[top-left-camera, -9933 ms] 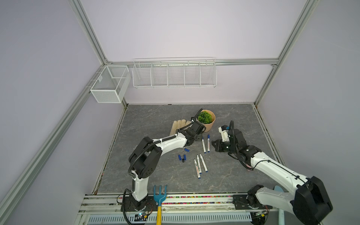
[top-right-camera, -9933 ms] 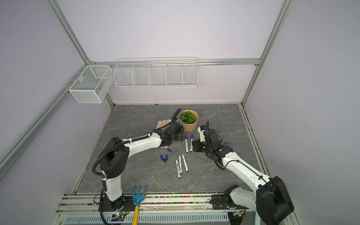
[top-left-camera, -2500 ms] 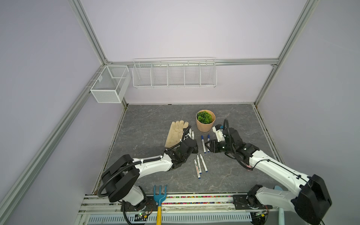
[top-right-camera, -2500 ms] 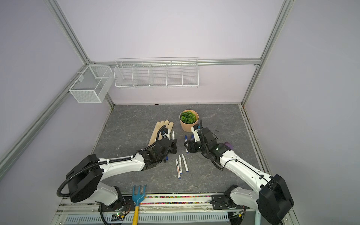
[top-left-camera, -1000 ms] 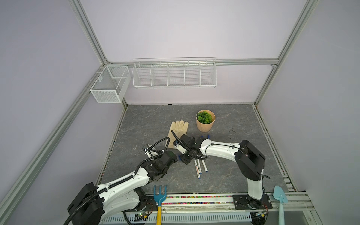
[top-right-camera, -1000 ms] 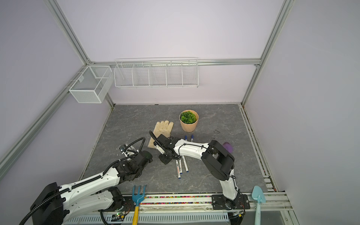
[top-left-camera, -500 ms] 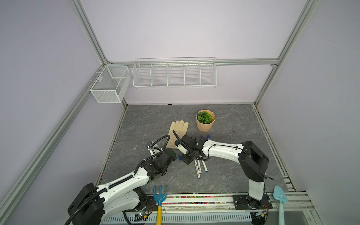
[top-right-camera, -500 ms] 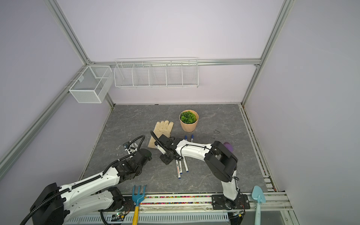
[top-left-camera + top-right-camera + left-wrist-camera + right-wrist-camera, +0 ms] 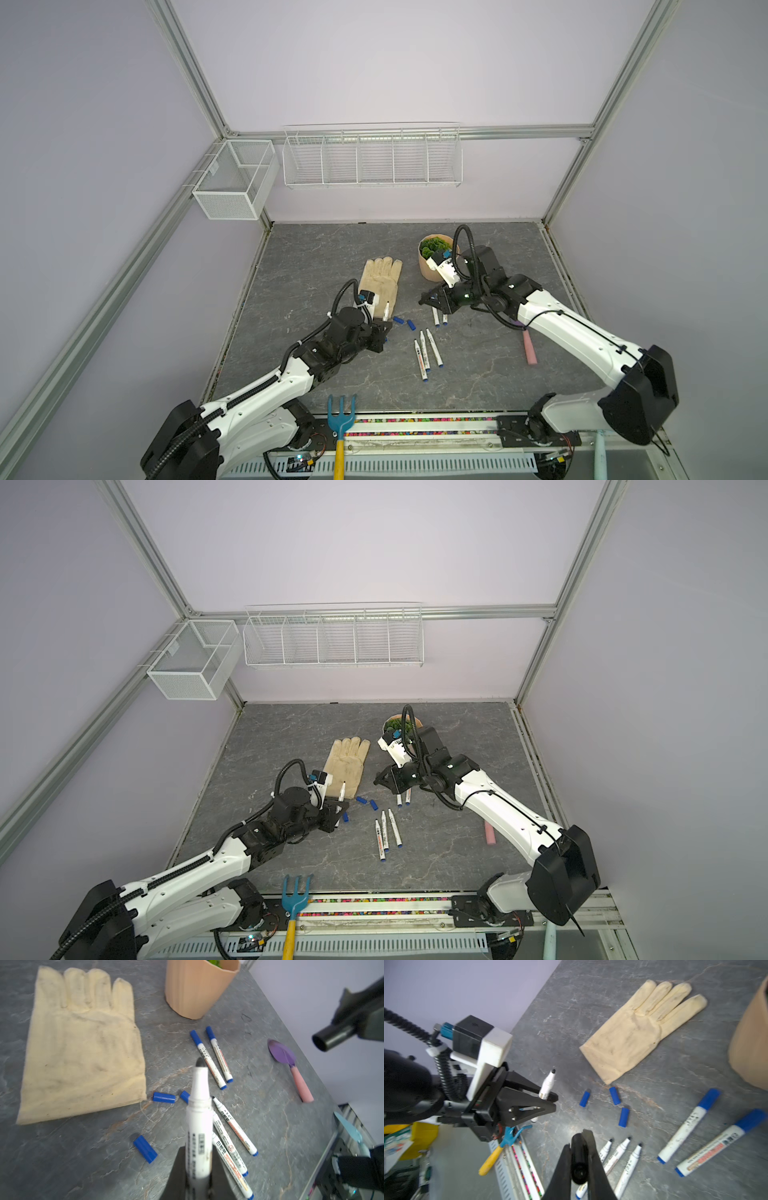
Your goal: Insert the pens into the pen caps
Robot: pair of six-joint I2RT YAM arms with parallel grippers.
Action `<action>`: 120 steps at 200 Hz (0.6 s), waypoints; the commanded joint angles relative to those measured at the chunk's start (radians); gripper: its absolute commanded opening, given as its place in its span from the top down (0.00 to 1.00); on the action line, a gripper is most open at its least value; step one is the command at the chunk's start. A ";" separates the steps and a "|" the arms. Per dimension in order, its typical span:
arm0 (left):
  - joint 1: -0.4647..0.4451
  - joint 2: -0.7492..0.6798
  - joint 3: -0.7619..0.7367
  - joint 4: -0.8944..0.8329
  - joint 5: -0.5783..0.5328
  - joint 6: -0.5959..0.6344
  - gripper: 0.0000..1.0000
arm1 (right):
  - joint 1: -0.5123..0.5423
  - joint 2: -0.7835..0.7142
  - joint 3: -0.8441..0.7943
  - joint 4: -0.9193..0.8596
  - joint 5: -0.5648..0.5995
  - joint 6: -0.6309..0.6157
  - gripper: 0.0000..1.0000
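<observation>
While aloft, pen [image 9: 548,1084] between left tool's [image 9: 552,1103] jaws

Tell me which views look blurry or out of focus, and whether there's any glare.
Left wrist view: the held pen is soft near the lens, glove slightly smeared. Right wrist view: the black cap blurs up close. Both top views: sharp, even light, no glare.

The table [image 9: 311,257] lies open along its left edge and its far edge. Near the middle, the glove [image 9: 380,282], the pot [image 9: 428,272], three loose blue caps [image 9: 360,800] and three uncapped pens [image 9: 424,351] narrow the way. A trowel [image 9: 528,352] lies near the right edge.
</observation>
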 commanded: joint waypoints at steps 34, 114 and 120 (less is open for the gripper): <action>-0.009 -0.098 -0.012 -0.018 0.115 0.240 1.00 | 0.001 0.001 -0.039 0.022 -0.199 0.042 0.93; -0.080 -0.044 -0.001 -0.026 0.110 0.287 1.00 | 0.003 0.054 -0.003 0.055 -0.224 0.055 0.93; -0.081 -0.041 -0.001 -0.025 0.110 0.288 1.00 | 0.003 0.059 0.000 0.052 -0.224 0.054 0.93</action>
